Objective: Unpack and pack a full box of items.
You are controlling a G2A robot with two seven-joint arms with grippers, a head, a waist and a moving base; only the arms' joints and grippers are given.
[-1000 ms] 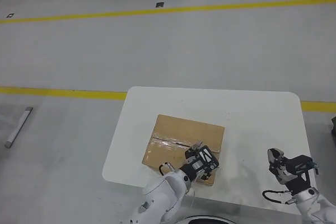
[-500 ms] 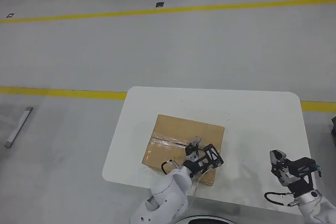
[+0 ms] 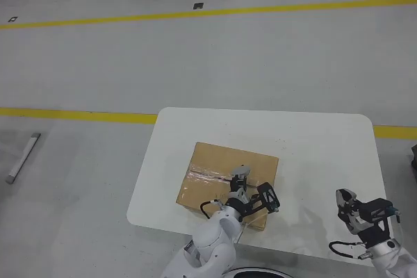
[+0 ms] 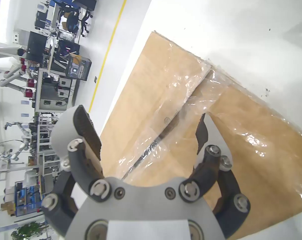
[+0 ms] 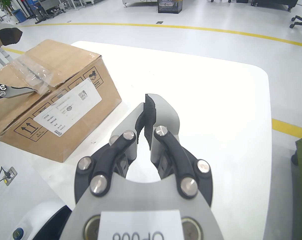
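Grey workshop floor (image 3: 90, 62) crossed by yellow lines (image 3: 55, 113) surrounds a white table (image 3: 320, 139) with rounded corners, which sits in the lower middle of the top view.

On the left half of the table, close to its lower edge, stands a brown cardboard box (image 3: 222, 163). Its lid flaps are closed. Crinkled clear tape (image 4: 181, 96) runs along the seam between them. The right wrist view shows a white label (image 5: 68, 106) and printed arrows on one side of the box.

The left gripper (image 3: 254, 186) is over the lower right corner of the box, just below the centre of the top view. Its jaws are spread wide and hold nothing. In the left wrist view the gripper (image 4: 141, 123) straddles the taped seam. One thin fingertip (image 5: 16, 92) lies flat on the lid, touching the wrinkled tape near the edge of the box. The other, with a dark pad (image 5: 6, 36), is raised above the lid.

The right gripper (image 3: 354, 208) is at the lower right of the top view, over bare table and well apart from the box. In its own wrist view the gripper (image 5: 146, 116) is closed, its ribbed pads pressed together with nothing between them.
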